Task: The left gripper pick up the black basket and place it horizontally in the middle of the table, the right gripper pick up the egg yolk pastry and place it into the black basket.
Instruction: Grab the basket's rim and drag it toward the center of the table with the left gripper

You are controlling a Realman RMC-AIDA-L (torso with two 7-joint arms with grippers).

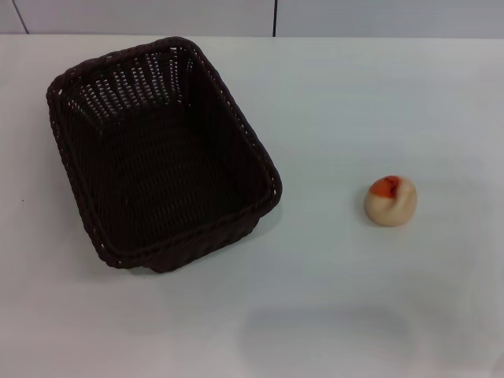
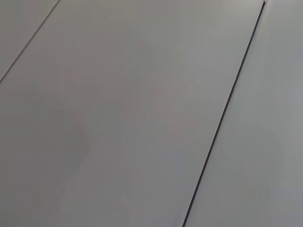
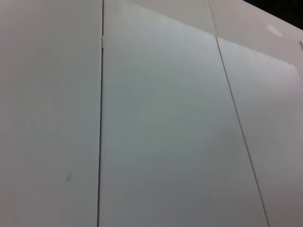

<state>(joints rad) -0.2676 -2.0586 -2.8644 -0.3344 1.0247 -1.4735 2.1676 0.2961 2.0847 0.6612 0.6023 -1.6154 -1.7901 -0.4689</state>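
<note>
On the white desk [image 1: 331, 94] the black basket [image 1: 161, 153] sits askew, empty, with the egg yolk pastry [image 1: 390, 200] well apart off its right side. Neither arm shows, so I cannot tell how either's jaws stand. I'd say the left gripper should take the basket's braided rim on one long side, lift level, then turn it square toward the pastry.

The white table [image 1: 331, 299] carries the black basket [image 1: 161, 153] and, well apart, the egg yolk pastry [image 1: 390, 201].
</note>
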